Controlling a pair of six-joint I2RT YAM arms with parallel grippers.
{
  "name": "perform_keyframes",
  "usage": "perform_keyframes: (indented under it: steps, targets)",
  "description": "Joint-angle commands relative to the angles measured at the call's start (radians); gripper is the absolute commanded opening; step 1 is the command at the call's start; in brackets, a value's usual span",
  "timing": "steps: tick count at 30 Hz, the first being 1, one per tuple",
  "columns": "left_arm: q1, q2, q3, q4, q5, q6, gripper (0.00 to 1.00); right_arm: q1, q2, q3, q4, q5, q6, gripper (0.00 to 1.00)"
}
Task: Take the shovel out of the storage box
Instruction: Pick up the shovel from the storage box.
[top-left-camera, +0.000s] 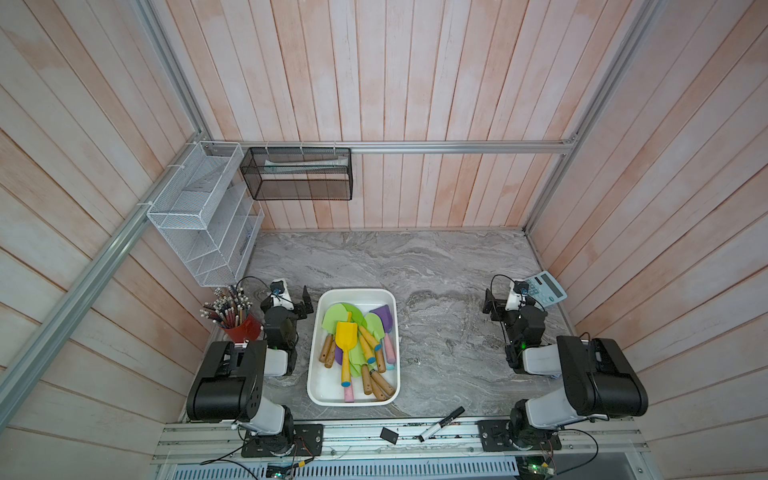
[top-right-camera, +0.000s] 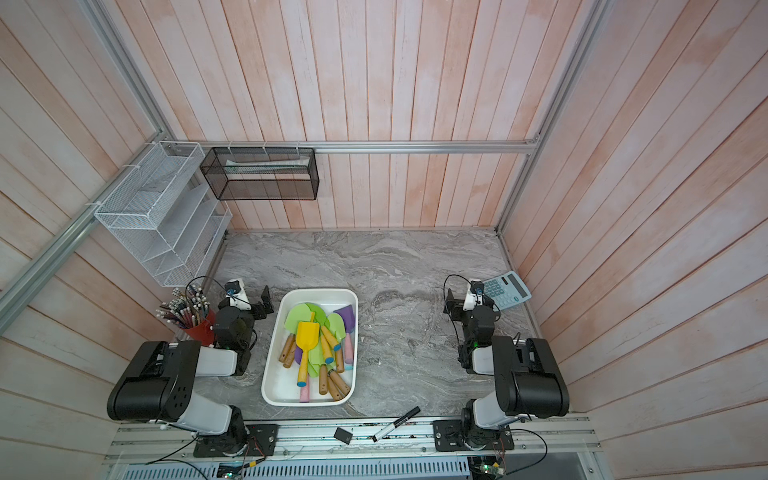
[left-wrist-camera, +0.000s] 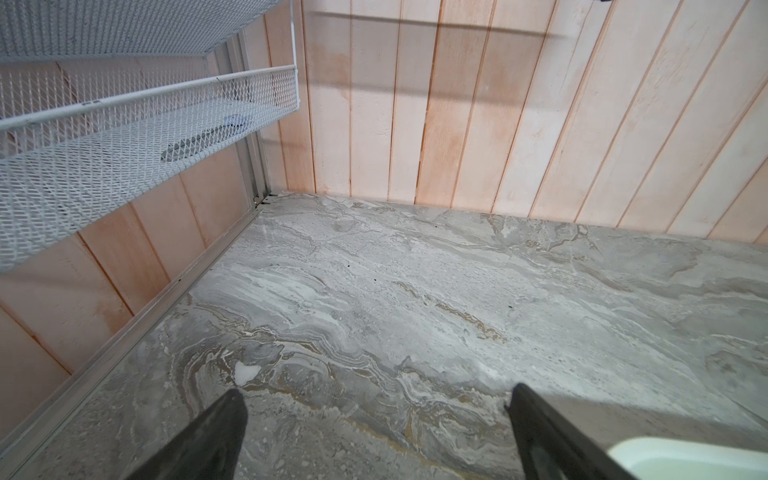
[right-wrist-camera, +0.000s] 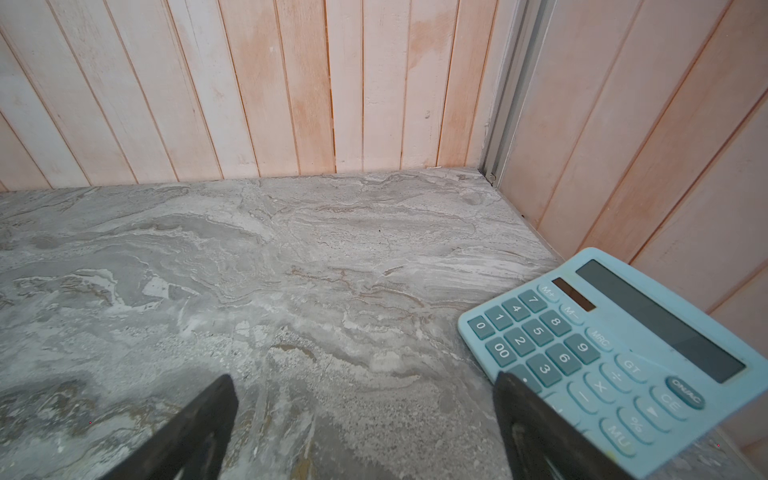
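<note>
Shovels (top-left-camera: 346, 334) lie in the storage box (top-left-camera: 326, 384) beside the spread left claw (left-wrist-camera: 374, 399), apart from the spread right claw (right-wrist-camera: 365, 384).

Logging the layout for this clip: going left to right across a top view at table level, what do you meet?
Red pencil cup → left end effector → storage box holding the shovels → right end effector → blue calculator.
</note>
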Motion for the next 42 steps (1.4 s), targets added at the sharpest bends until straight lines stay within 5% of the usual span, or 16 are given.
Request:
perform_keyframes:
  steps: [1, 5, 9, 14, 16, 19, 22, 27, 32, 42]
  targets:
    - [0.006, 0.011, 0.013, 0.001, 0.016, 0.001, 1.00, 0.005, 0.010, 0.017, 0.018, 0.014, -0.012, 0.98]
    - [0.005, 0.006, 0.012, 0.006, 0.015, 0.001, 1.00, 0.005, 0.011, 0.016, 0.020, 0.010, -0.017, 0.98]
    - [-0.011, -0.103, 0.004, -0.053, -0.136, -0.014, 1.00, 0.021, -0.012, 0.015, 0.025, 0.030, -0.020, 0.98]
    - [-0.044, -0.391, 0.030, -0.333, -0.302, -0.148, 1.00, 0.134, -0.128, 0.127, -0.228, 0.341, -0.041, 0.98]
    - [-0.073, -0.451, 0.076, -0.502, -0.376, -0.240, 1.00, 0.174, -0.173, 0.192, -0.344, 0.498, 0.048, 0.98]
    - [-0.121, -0.497, 0.124, -0.691, -0.391, -0.322, 1.00, 0.175, -0.231, 0.377, -0.729, 0.573, 0.338, 0.98]
    - [-0.189, -0.567, 0.119, -0.792, -0.353, -0.352, 1.00, 0.177, -0.254, 0.506, -0.984, 0.545, 0.487, 0.98]
    - [-0.295, -0.740, 0.053, -0.887, -0.274, -0.417, 1.00, 0.199, -0.365, 0.441, -1.013, 0.418, 0.469, 0.98]
    - [-0.315, -0.766, 0.091, -1.063, -0.113, -0.499, 1.00, 0.323, -0.402, 0.454, -1.124, 0.438, 0.420, 0.98]
    - [-0.631, -0.669, 0.211, -1.372, -0.197, -0.577, 0.94, 0.522, -0.369, 0.424, -1.243, 0.458, 0.454, 0.98]
